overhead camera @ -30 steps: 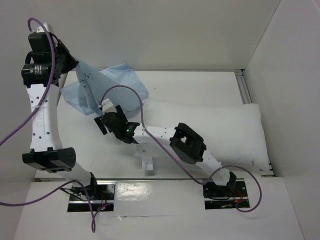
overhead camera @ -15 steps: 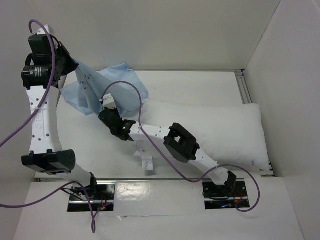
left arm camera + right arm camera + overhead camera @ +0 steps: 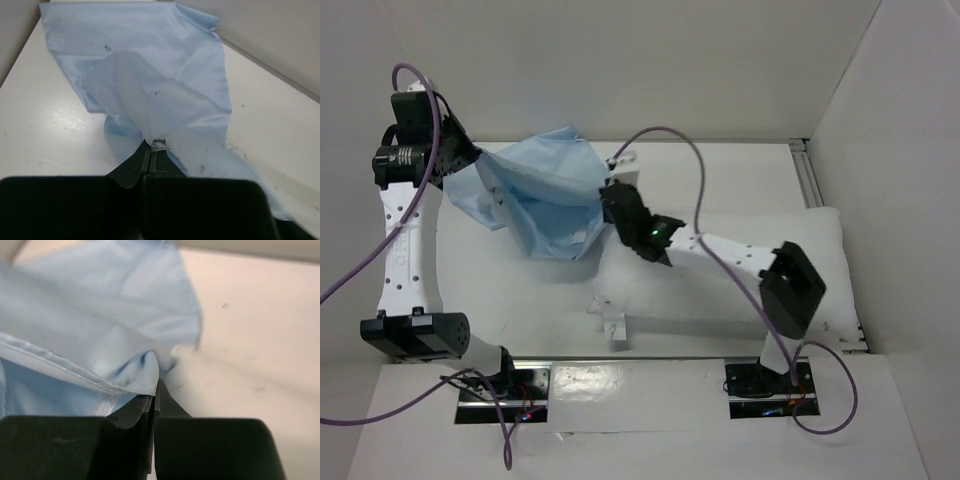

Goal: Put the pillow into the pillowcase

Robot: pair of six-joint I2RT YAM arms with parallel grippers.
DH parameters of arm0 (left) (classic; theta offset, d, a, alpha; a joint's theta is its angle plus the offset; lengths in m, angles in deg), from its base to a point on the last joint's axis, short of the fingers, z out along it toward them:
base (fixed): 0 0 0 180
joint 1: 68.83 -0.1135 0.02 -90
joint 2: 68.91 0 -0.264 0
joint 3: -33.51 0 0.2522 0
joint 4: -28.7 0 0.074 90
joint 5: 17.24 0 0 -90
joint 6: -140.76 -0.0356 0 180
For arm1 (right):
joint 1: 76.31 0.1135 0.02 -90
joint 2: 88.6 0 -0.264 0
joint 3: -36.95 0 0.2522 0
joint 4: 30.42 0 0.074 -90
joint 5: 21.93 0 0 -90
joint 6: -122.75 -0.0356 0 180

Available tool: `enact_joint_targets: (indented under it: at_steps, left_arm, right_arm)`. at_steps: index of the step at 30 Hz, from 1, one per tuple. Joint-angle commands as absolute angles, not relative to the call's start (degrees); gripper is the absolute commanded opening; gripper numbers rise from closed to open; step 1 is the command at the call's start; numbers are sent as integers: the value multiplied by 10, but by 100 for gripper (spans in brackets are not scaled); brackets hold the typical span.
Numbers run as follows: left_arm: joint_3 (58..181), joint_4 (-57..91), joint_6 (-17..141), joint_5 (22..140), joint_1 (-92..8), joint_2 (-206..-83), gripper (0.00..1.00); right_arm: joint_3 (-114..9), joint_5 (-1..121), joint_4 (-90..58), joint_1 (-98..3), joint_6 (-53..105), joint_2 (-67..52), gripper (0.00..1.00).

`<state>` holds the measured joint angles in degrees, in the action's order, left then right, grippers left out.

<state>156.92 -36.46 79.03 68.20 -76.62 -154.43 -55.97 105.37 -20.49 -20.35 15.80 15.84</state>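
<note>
The pillowcase (image 3: 545, 205) is clamped by the left gripper (image 3: 150, 150) and right gripper (image 3: 154, 389), seemingly at thin edges that could be tugged free.

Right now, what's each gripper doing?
Left gripper: closed, pinching a bunched fold of the pillowcase.
Right gripper: closed on the pillowcase's hemmed edge.
</note>
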Motion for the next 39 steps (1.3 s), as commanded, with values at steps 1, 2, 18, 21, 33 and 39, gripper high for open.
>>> enact_joint_targets:
  at_steps: [1,2,18,21,33,39]
  left_arm:
    - [1526,-343,769,656,-763,-1507,0]
    - [1511,-338,769,656,-758,-1498,0]
    - [1169,-228,727,817,-601,-1354,78]
    - [1188,-215,702,762,-544,-1385,79]
    - [1202,-123,713,634,-367,-1482,80]
    - [1187,-77,737,669,-360,-1517,77]
  right_arm:
    - [-537,1007,-169,-260,146,66,0]
    - [-537,1002,-155,-268,146,48,0]
    - [-521,916,-115,-350,206,1,0]
    - [-521,903,-115,-358,206,1,0]
    - [-533,887,-102,-368,200,1,0]
    - [-528,882,-102,-374,195,-5,0]
